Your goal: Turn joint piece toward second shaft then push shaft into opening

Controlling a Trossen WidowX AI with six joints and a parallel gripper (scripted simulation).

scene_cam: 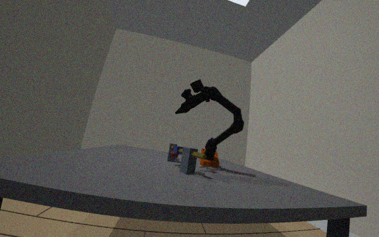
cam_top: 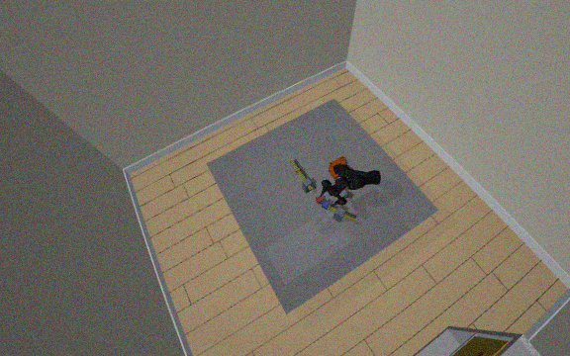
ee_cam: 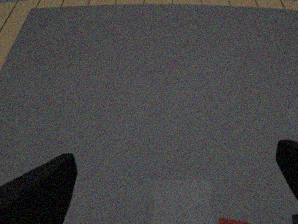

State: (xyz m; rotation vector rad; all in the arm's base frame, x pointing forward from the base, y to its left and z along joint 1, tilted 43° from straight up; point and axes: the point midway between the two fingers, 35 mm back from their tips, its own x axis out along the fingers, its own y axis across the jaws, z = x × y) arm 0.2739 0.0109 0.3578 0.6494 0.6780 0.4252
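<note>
The first shaft (cam_top: pixel 350 217) (scene_cam: pixel 199 155) is yellow and passes through a grey block (cam_top: pixel 338 216) (scene_cam: pixel 187 162). On its end is the joint piece, with a blue part (cam_top: pixel 325 204) (scene_cam: pixel 176 149) and a red part (cam_top: pixel 319 200) (ee_cam: pixel 233 221). Its opening is too small to make out. The second shaft (cam_top: pixel 297 169), yellow and grey, runs at an angle through another grey block (cam_top: pixel 309 186) (scene_cam: pixel 170 157). A gap shows between that block and the red part. My gripper (cam_top: pixel 327 199) (scene_cam: pixel 176 112) (ee_cam: pixel 177 157) is open and empty, high above the joint piece.
The grey table top (cam_top: pixel 245 198) (scene_cam: pixel 77 171) carries both blocks. The arm's orange base (cam_top: pixel 334 168) (scene_cam: pixel 209 162) stands behind the first shaft's block in the exterior view. A shelf unit (cam_top: pixel 445 341) stands on the floor beyond the table.
</note>
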